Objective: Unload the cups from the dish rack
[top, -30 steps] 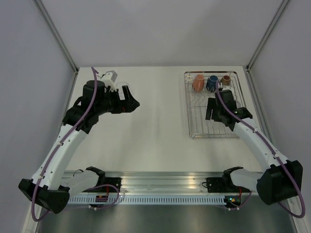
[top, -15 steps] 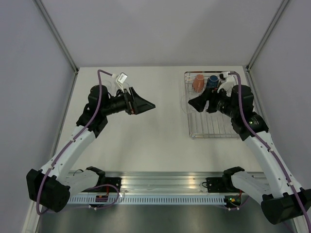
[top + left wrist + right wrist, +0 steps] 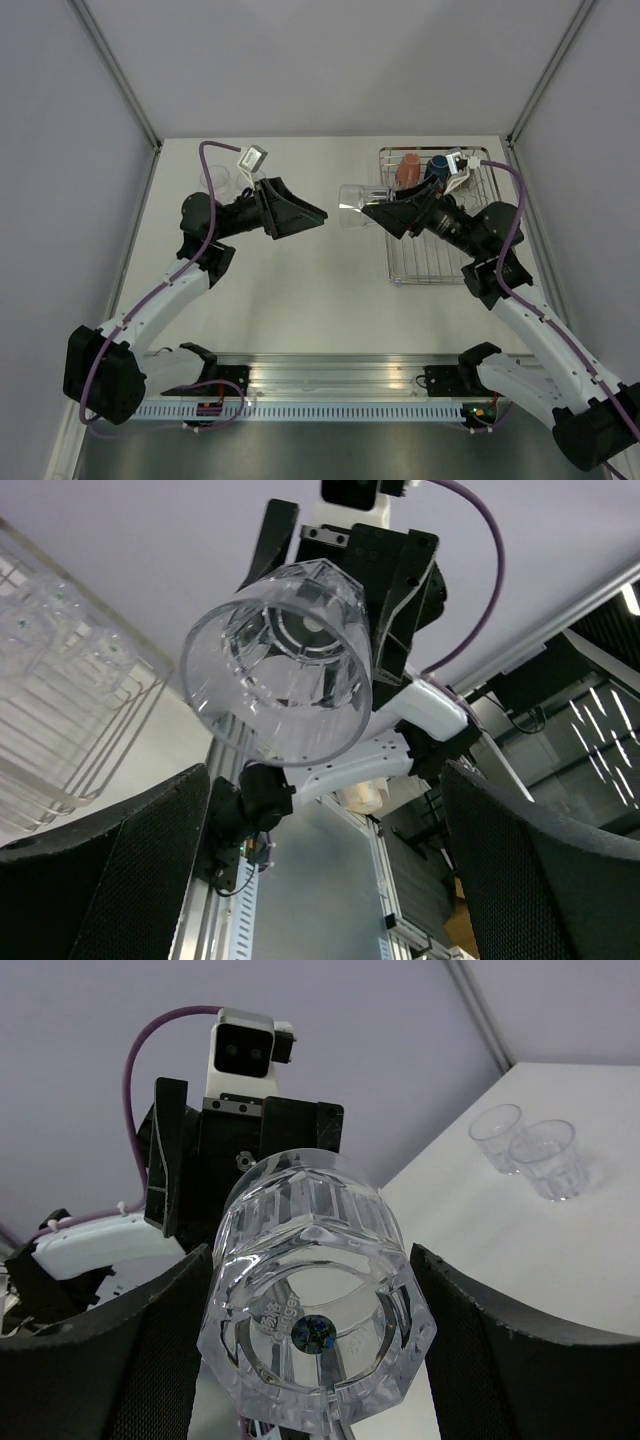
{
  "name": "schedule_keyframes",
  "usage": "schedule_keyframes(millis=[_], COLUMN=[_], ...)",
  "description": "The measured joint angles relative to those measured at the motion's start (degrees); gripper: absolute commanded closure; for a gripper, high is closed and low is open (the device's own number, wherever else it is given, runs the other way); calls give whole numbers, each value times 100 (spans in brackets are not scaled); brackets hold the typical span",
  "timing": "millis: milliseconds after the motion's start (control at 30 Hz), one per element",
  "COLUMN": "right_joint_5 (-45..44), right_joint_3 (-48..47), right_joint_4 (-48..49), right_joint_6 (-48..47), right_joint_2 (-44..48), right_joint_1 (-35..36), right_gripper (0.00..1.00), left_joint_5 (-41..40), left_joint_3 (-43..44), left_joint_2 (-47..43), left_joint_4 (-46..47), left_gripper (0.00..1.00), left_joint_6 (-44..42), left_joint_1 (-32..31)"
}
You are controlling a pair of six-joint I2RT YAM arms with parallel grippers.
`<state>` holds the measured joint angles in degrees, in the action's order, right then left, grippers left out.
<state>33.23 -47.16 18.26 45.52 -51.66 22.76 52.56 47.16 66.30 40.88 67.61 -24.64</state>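
My right gripper (image 3: 385, 208) is shut on a clear glass tumbler (image 3: 355, 195) and holds it on its side in the air, left of the silver wire dish rack (image 3: 478, 268). In the right wrist view the tumbler (image 3: 315, 1320) sits base-first between my fingers (image 3: 520, 1360). My left gripper (image 3: 305, 220) is open and empty, facing the tumbler a short gap away. In the left wrist view the tumbler's mouth (image 3: 280, 665) faces me above my fingers (image 3: 100, 870). A salmon-orange mug (image 3: 407, 170) and a dark blue mug (image 3: 437, 168) stand at the rack's far end. The brown mug is hidden.
Two clear tumblers (image 3: 497, 1135) (image 3: 545, 1155) (image 3: 220, 180) stand on the white table at the far left, seen behind my left arm. Grey walls close in the table on three sides. The rack lies at the far right (image 3: 60, 710).
My right gripper has risen from the rack and swung left with a tumbler in it. My left gripper has turned and moved right, toward the middle.
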Motion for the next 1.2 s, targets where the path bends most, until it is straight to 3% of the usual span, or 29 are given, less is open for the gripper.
schedule_keyframes(millis=[200,400,433,500,533,600,633,667,733,833,867,933,1067,1200], right_joint_5=[-2,-9,-13,-20,-24,-26,-26,-17,-90,-142,-184,-267,-702,-1770], right_joint_3=[33,144,149,153,153,153,155,155,157,173,175,168,-9,-424], right_joint_4=[800,1132,1165,1215,1239,1316,1346,1405,1427,1456,1416,1250,319,-1084], right_joint_6=[188,251,260,273,275,284,291,330,400,433,407,216,-433,-1126], right_joint_2=[-396,-621,-649,-686,-697,-726,-739,-758,-787,-824,-822,-802,-702,-374], right_joint_1=[483,645,669,717,734,776,789,796,811,804,804,809,824,815], right_gripper=[58,58,59,59,58,58,58,57,53,27,13,2,2,2], left_joint_5=[20,17,15,9,7,-17,-33,-59,-138,-181,-203,-282,-490,-1189], left_joint_3=[0,13,26,63,85,118,131,140,160,166,166,188,496,1185], left_joint_2=[4,11,17,37,44,46,48,48,48,48,46,39,28,42], left_joint_4=[603,643,634,616,595,498,457,411,393,313,254,66,-1156,-2903], left_gripper=[10,34,43,53,65,75,89,97,98,98,98,98,98,98], left_joint_6=[225,223,221,214,208,157,127,81,-116,-282,-332,-461,-1141,-2177], left_joint_1=[-295,-509,-525,-549,-551,-562,-566,-575,-573,-566,-566,-566,-599,-610])
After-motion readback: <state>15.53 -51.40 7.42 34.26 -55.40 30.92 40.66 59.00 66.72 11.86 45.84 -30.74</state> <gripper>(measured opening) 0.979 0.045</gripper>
